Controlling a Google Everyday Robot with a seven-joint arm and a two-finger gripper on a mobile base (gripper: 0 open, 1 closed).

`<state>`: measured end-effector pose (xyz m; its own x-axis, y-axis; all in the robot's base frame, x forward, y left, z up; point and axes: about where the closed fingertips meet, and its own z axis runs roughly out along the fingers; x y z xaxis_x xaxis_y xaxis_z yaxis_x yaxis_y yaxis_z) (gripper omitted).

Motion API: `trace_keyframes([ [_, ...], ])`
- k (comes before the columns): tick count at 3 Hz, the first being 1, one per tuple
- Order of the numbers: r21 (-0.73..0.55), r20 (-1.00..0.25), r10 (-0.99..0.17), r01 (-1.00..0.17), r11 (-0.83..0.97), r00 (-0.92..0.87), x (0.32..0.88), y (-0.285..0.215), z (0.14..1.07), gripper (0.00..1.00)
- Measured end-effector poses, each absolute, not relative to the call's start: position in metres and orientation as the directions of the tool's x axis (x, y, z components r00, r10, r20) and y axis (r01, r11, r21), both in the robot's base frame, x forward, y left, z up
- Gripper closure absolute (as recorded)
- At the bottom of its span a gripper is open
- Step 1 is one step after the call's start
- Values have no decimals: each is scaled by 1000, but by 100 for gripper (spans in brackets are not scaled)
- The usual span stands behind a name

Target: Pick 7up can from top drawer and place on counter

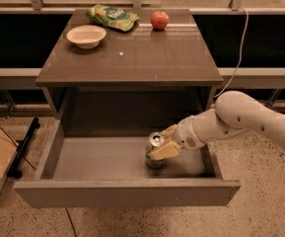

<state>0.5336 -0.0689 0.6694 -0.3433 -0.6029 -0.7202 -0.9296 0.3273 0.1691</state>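
Camera looks down from front; claw (160,142) in top drawer (102,159).

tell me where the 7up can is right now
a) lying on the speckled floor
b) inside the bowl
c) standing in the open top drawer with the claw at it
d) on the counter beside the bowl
C: the 7up can stands upright on the grey floor of the pulled-out top drawer, toward its right side, and the claw reaches in from the right and sits right at the can.
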Motion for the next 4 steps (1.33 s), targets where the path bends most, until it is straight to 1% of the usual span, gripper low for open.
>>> trace_keyframes([
  [1,184,-728,-593,-932,313,-344,521,-76,689,72],
  [2,181,-723,-610,-941,286,-325,520,-93,735,95],
  [3,110,-692,-673,-960,257,-259,533,-119,812,100],
  [4,62,-621,-751,-969,238,-224,548,-143,871,100],
])
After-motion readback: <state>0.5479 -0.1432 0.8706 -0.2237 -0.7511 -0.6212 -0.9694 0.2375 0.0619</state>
